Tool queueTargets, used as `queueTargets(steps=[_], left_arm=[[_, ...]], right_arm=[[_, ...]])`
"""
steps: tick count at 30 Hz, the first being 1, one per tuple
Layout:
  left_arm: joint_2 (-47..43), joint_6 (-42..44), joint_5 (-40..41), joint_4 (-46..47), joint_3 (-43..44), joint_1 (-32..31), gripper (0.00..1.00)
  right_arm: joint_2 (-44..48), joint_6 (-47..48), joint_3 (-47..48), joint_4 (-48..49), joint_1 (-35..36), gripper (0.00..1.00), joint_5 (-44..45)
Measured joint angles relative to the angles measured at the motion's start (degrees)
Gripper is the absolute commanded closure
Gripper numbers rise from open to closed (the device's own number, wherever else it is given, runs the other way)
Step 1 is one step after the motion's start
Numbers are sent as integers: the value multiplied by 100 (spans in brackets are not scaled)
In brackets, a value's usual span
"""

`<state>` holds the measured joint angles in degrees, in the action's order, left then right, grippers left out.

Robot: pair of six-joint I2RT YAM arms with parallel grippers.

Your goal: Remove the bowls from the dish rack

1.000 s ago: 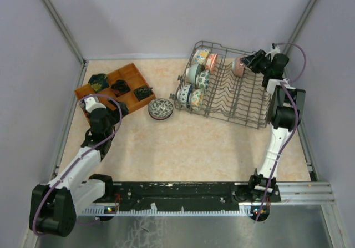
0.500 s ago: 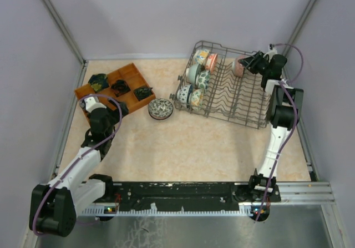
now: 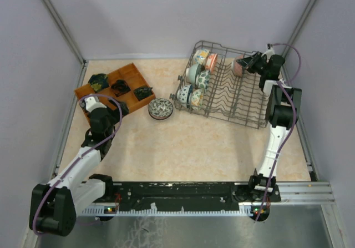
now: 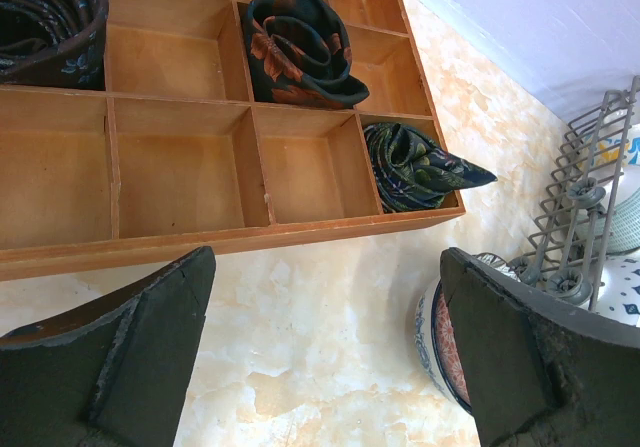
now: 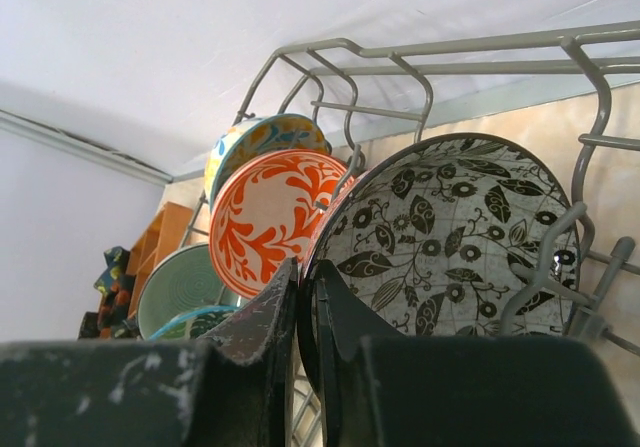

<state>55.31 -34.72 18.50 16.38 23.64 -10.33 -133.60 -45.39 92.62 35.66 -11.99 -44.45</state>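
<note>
We see a round ceramic bowl, white with black leaves and vines [image 5: 440,237]. Another round ceramic bowl is orange with white swirls [image 5: 268,217], and a third bowl's rim shows yellow and blue [image 5: 250,135]. A ribbed bowl is plain pale green [image 5: 178,289]. The metal wire dish rack [image 5: 400,52] is grey. The wooden compartment tray [image 4: 180,182] is warm brown. One rolled cloth is black with rust-orange flowers [image 4: 300,52], another dark green with pale mottling [image 4: 415,167]. The tabletop [image 4: 320,347] is marbled beige.

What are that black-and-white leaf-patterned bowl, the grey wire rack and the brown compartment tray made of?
The black-and-white leaf-patterned bowl: likely glazed ceramic, glossy painted surface. The grey wire rack: probably coated metal, thin bent rods. The brown compartment tray: wood, visible grain, matte.
</note>
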Motion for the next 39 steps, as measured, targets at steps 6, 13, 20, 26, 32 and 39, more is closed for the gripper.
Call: queueTargets(steps=[6, 13, 20, 26, 32, 39], left_arm=[[-22, 0, 0, -2, 0, 0, 1], [-129, 0, -2, -4, 0, 0, 1], [-212, -2, -15, -7, -2, 0, 1], [-326, -2, -35, -11, -2, 0, 1], [-372, -2, -59, -52, -4, 0, 1], [-527, 0, -24, -291, -4, 0, 1]], right_arm=[[0, -208, -142, 302, 9, 100, -26], [223, -385, -463, 535, 9, 100, -26], [966, -481, -647, 623, 48, 100, -70], [1707, -387, -647, 691, 328, 100, -74], [2402, 437, -649, -44, 1427, 100, 105], [2903, 2315, -507, -1952, 3626, 100, 942]])
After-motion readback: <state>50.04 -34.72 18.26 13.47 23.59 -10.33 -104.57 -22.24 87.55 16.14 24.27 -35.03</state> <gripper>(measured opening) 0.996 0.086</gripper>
